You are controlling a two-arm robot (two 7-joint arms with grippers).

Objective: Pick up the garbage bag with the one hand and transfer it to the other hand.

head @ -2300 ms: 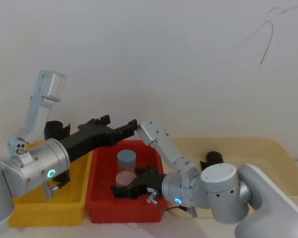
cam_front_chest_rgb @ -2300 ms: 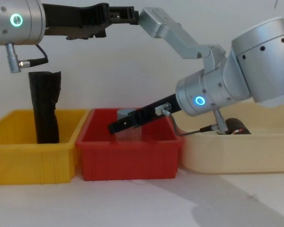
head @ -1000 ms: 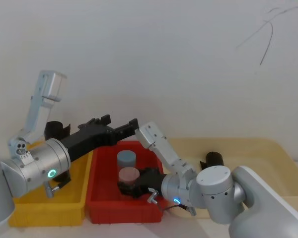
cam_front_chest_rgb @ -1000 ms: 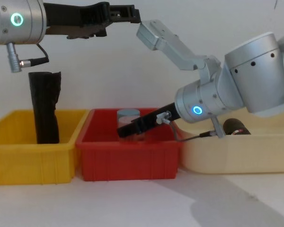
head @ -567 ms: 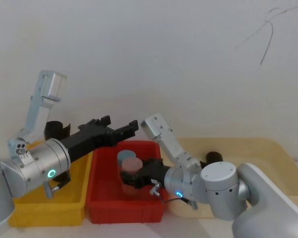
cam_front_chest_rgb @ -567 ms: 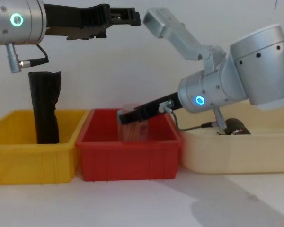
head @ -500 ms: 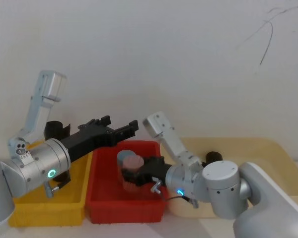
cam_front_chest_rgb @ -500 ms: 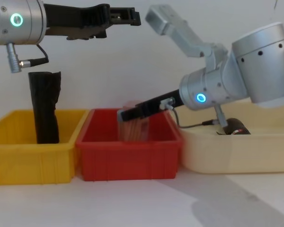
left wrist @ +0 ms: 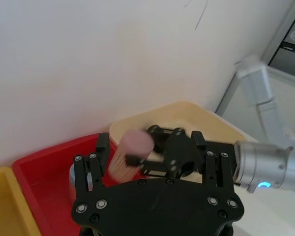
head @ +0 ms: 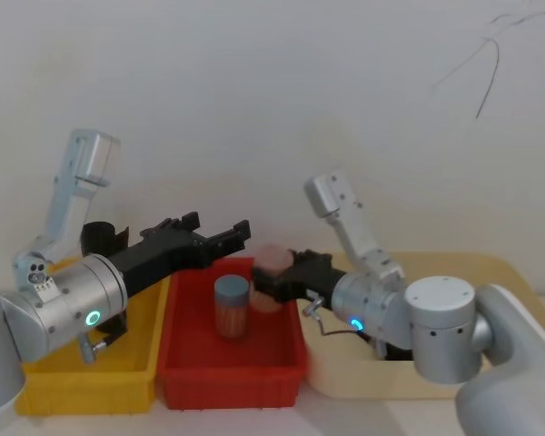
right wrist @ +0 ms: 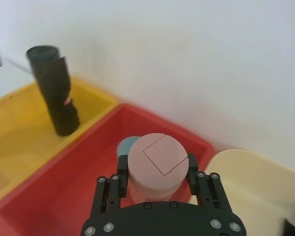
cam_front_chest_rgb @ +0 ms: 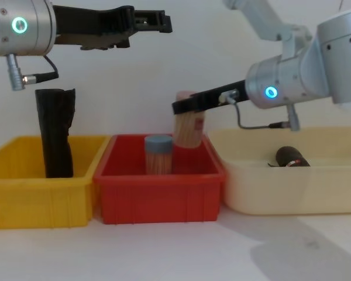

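A plain white wall backs my bins. In the head view, my left gripper [head: 241, 232] hangs over the red bin [head: 189, 374], fingers apart and empty. My right gripper [head: 271, 277] is clamped on a pink-capped jar [head: 271, 258]. From the chest, the garbage bag [cam_front_chest_rgb: 56, 133] stands upright, long axis vertical, in the yellow bin [cam_front_chest_rgb: 29, 202]. Through the right wrist, I see crinkly black plastic with a small red label on its side.
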